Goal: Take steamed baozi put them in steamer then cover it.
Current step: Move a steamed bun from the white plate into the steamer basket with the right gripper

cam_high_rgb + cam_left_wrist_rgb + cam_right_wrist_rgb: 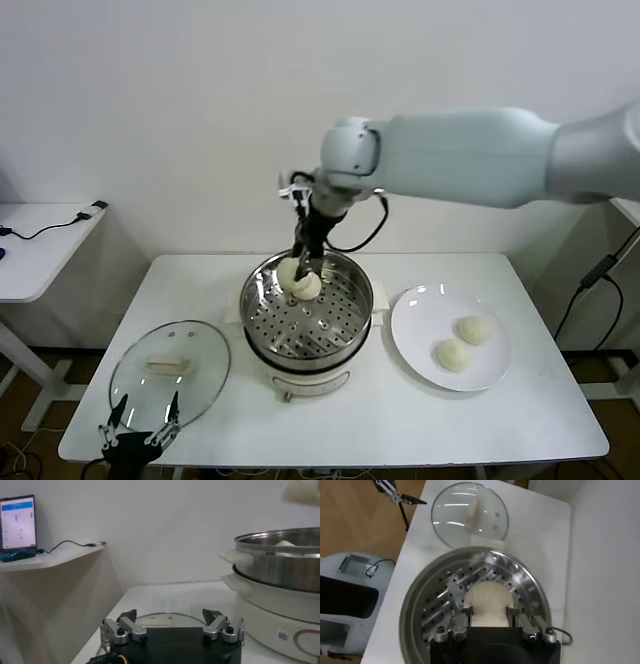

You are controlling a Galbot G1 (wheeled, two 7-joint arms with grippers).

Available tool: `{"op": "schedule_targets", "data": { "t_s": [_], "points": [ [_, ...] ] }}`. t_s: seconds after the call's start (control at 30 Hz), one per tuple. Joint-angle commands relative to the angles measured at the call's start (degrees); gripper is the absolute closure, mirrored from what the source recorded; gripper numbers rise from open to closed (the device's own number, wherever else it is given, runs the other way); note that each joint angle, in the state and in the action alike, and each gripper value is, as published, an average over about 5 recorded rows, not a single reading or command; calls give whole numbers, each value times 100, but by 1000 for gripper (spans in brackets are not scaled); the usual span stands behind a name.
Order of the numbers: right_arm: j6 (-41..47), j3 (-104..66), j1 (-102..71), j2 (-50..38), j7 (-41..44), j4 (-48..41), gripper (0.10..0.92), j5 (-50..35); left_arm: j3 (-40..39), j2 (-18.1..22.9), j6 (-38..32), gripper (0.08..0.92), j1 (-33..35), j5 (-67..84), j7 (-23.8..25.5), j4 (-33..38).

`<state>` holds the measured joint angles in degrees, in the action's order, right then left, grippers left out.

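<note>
White surface [400,400] under your steamer [350,318]: the right pincer [303,262] is clenched on a baozi [300,280] well above the rim; release crooked and it rolls against the wall.

Even, bright indoor light; glare streaks the cover [469,514] and steamer [475,605] rim, soft shadows on the desk [400,400], left wrist view dimmer.
</note>
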<state>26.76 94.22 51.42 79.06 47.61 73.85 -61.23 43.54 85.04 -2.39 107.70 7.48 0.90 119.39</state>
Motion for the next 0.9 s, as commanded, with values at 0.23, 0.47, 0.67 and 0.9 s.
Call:
{"op": "schedule_targets", "data": {
  "t_s": [0.23,0.47,0.67,0.9],
  "points": [
    [203,74,-1398,1099,-483,-1067,515,370,-5,29,4,177,-8,10,8,0],
    [200,66,-1562,1207,-587,-1343,443,526,-10,36,8,177,-28,3,10,-35],
    [-40,-35,-1172,927,-347,-1079,288,524,1,37,4,177,-5,6,7,-12],
    [-726,-28,97,-469,464,-242,204,423,21,32,36,177,6,-20,10,69]
  ]
}}
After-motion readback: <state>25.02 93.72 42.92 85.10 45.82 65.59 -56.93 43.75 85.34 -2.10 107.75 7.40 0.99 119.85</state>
